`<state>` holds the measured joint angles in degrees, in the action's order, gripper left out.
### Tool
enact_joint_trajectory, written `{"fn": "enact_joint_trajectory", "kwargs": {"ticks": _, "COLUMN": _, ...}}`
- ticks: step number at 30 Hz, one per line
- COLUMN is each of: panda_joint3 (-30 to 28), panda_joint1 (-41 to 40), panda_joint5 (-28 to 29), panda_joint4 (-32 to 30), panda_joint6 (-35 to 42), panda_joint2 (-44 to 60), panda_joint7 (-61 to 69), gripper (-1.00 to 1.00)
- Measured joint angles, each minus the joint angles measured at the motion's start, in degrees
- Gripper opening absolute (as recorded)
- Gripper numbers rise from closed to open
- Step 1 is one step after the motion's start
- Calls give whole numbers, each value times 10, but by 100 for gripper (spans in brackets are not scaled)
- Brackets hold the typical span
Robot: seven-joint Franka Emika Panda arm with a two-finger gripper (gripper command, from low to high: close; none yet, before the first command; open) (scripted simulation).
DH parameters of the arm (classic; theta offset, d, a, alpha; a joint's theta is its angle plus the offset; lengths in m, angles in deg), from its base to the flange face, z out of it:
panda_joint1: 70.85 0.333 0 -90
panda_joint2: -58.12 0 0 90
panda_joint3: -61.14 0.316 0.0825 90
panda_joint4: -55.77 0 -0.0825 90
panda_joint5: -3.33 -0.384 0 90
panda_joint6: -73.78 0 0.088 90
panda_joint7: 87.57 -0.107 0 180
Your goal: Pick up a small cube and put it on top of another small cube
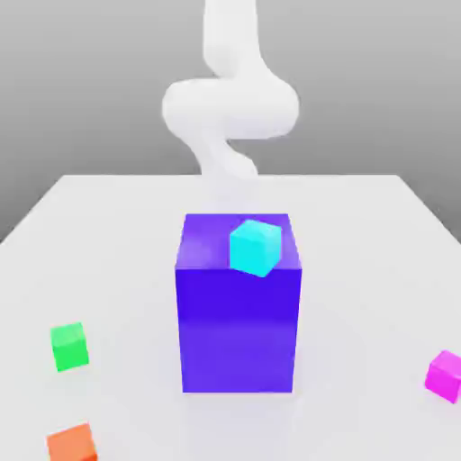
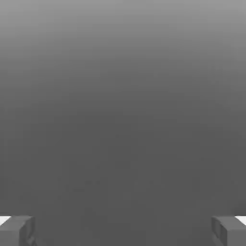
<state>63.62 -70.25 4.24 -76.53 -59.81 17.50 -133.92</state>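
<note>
A small cyan cube [image 1: 256,247] rests on top of a tall blue-violet block [image 1: 238,315] in the middle of the white table. Three more small cubes lie on the table: a green one [image 1: 69,347] at the exterior view's left, an orange one [image 1: 72,444] at the front left edge, and a magenta one [image 1: 445,375] at the right. My white arm [image 1: 230,106] curls up behind the tall block, well above the table. In the hand view my gripper [image 2: 123,231] is open, its two grey fingertips [image 2: 17,230] far apart with nothing between them, facing plain grey background.
The white table [image 1: 360,270] stretches around the tall block, with bare surface on both sides and behind it. The block stands much higher than the loose cubes.
</note>
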Motion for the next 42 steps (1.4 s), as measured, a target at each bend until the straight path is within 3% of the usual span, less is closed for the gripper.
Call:
{"fn": "enact_joint_trajectory", "kwargs": {"ticks": 19, "panda_joint3": 170, "panda_joint1": 87, "panda_joint5": 113, "panda_joint4": -39, "panda_joint6": -137, "panda_joint2": 398, "panda_joint7": -71, "gripper": 0}}
{"fn": "enact_joint_trajectory", "kwargs": {"ticks": 28, "panda_joint3": 195, "panda_joint1": 162, "panda_joint5": 155, "panda_joint4": -56, "panda_joint6": -206, "panda_joint2": 583, "panda_joint7": -98, "gripper": 0}}
{"fn": "enact_joint_trajectory", "kwargs": {"ticks": 32, "panda_joint3": 145, "panda_joint1": 209, "panda_joint5": 208, "panda_joint4": -38, "panda_joint6": -263, "panda_joint2": 666, "panda_joint7": -137, "gripper": 0}}
{"fn": "enact_joint_trajectory", "kwargs": {"ticks": 33, "panda_joint3": 134, "panda_joint1": 218, "panda_joint5": 217, "panda_joint4": -35, "panda_joint6": -274, "panda_joint2": 680, "panda_joint7": -144, "gripper": -100}}
{"fn": "enact_joint_trajectory", "kwargs": {"ticks": 39, "panda_joint3": 129, "panda_joint1": 223, "panda_joint5": 222, "panda_joint4": -33, "panda_joint6": -280, "panda_joint2": 687, "panda_joint7": -148, "gripper": -100}}
{"fn": "enact_joint_trajectory", "kwargs": {"ticks": 42, "panda_joint3": 157, "panda_joint1": 201, "panda_joint5": 194, "panda_joint4": -43, "panda_joint6": -252, "panda_joint2": 649, "panda_joint7": -127, "gripper": -100}}
